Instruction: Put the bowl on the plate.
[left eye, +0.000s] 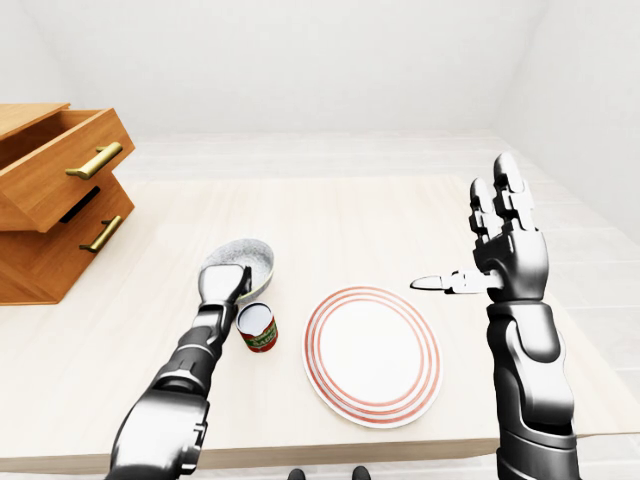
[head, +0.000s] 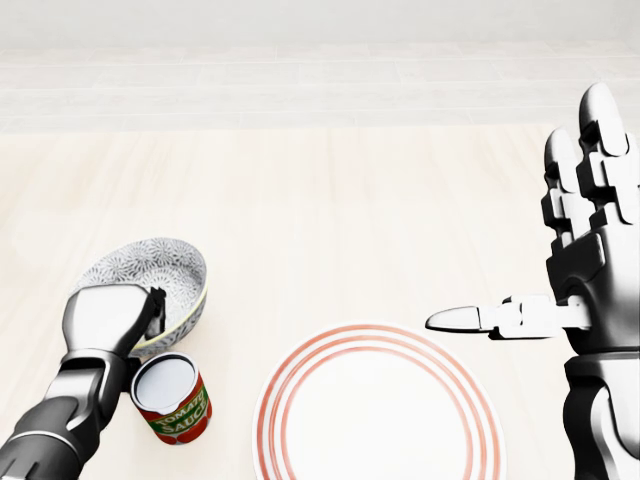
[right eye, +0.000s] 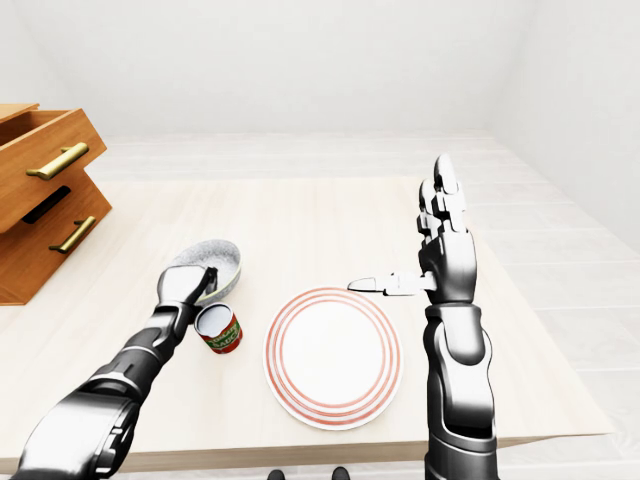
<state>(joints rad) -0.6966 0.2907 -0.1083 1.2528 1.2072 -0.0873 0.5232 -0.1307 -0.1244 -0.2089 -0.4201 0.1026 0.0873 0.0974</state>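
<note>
The patterned grey-white bowl (head: 150, 268) sits at the lower left of the head view, tipped toward my left hand. That hand (head: 140, 312) has its fingers curled over the bowl's near rim and is shut on it. The white plate with red rings (head: 378, 420) lies flat at the bottom centre, to the right of the bowl and apart from it. My right hand (head: 560, 270) is held up at the right edge, above the table. It is open, its fingers pointing up and its thumb pointing left over the plate's right side.
A tomato sauce can (head: 172, 400) stands upright just below the bowl, beside my left wrist and left of the plate. A wooden drawer chest (left eye: 55, 190) with one drawer pulled out stands at the table's left. The table's near edge (left eye: 330, 445) runs just below the plate.
</note>
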